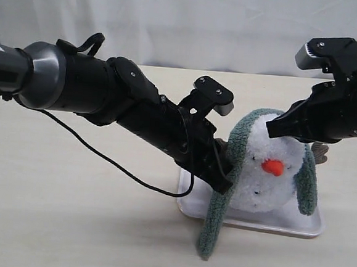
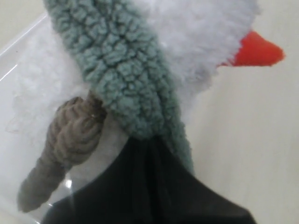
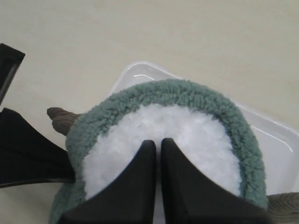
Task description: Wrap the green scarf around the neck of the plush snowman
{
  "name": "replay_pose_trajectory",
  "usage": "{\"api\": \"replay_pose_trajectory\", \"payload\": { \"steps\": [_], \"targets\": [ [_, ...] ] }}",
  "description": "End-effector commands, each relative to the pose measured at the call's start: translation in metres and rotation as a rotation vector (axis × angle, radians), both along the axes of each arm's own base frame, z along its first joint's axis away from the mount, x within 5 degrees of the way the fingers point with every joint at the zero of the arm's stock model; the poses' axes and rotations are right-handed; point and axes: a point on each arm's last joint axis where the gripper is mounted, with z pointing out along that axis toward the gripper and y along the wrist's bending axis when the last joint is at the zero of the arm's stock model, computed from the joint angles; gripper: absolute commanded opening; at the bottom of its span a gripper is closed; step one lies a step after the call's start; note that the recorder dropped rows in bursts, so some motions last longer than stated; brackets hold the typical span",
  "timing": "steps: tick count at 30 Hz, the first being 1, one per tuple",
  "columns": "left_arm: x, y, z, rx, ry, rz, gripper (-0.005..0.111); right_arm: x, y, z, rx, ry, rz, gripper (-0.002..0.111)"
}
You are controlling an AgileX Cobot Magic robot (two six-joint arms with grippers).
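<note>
Table (image 1: pixel 66 223) carries a white tray (image 1: pixel 307 229); the plush snowman (image 1: pixel 267 184) sits on the tray, carrot nose toward the exterior camera.

The green scarf (image 1: pixel 218 217) is on the snowman. Its long axis arches behind the head, one tail hanging down each side. The tail on the left arm's side is longer and reaches past the tray edge; the other ends beside the body.

Left gripper (image 1: pixel 224 177): jaws clenched at the longer tail, apparently not pinching the fleece. It is the nearer arm to the scarf.

Right gripper (image 1: pixel 274 130): fingers pressed together, tips resting on the white fur inside the arch, grasping nothing.

Judgement: the neck crease is not clearly visible, so whether the arch already lies at it can't be told; the tails must still be wrapped round the front
</note>
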Motion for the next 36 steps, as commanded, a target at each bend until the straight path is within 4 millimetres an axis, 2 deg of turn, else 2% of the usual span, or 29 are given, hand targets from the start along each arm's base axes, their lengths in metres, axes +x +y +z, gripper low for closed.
{"api": "replay_pose_trajectory", "payload": {
  "steps": [1,5,8,9,10,11,12,14,16,21,23,24,25,26,27,31,36],
  "targets": [
    [0.003,-0.001,0.001,-0.004,-0.018,0.027,0.0,-0.001,-0.002,-0.006,-0.021,0.008,-0.004,0.004],
    [0.009,-0.002,0.006,-0.027,-0.044,0.074,0.0,-0.005,-0.002,-0.01,-0.022,0.042,0.007,0.004],
    [0.011,-0.01,0.019,-0.085,-0.025,0.061,0.001,-0.006,-0.002,-0.01,-0.022,0.05,0.011,0.004],
    [0.009,-0.01,0.02,-0.085,-0.022,0.031,0.005,-0.006,-0.002,-0.01,-0.022,0.05,0.011,0.004],
    [0.006,-0.011,0.02,-0.085,-0.01,-0.006,0.016,-0.006,-0.002,-0.01,-0.022,0.048,0.01,0.004],
    [0.005,-0.011,0.02,-0.081,-0.006,-0.021,0.022,-0.005,-0.002,-0.01,-0.022,0.047,0.009,0.004],
    [0.003,-0.01,0.018,-0.063,-0.003,-0.042,0.036,-0.005,-0.002,-0.01,-0.022,0.043,0.007,0.004],
    [0.003,-0.009,0.018,-0.061,0.006,-0.039,0.047,-0.005,-0.002,-0.01,-0.022,0.044,0.008,0.004],
    [0.005,-0.004,0.025,-0.058,-0.007,-0.029,0.05,-0.006,-0.002,-0.01,-0.026,0.052,0.014,0.004],
    [0.016,0.025,0.065,-0.074,-0.081,0.022,0.048,-0.006,-0.002,-0.01,-0.026,0.052,0.014,0.004],
    [0.018,0.029,0.077,-0.085,-0.15,0.032,0.037,-0.006,-0.002,-0.01,-0.026,0.05,0.013,0.004],
    [0.02,0.03,0.078,-0.08,-0.196,0.032,0.033,-0.006,-0.002,-0.01,-0.026,0.05,0.013,0.004],
    [0.023,0.027,0.081,-0.078,-0.294,0.024,0.021,-0.006,-0.002,-0.01,-0.026,0.05,0.013,0.004],
    [0.024,0.025,0.079,-0.067,-0.337,0.004,0.016,-0.006,-0.002,-0.01,-0.026,0.05,0.013,0.004],
    [0.022,0.019,0.077,-0.028,-0.455,-0.076,0.002,-0.006,-0.002,-0.01,-0.026,0.05,0.013,0.004],
    [0.009,0.001,0.072,-0.007,-0.62,-0.267,0.0,-0.006,-0.002,-0.01,-0.026,0.048,0.012,0.004],
    [0.005,-0.01,0.064,-0.069,-0.641,-0.341,0.0,-0.006,-0.002,-0.01,-0.026,0.048,0.012,0.004]
  ]
}}
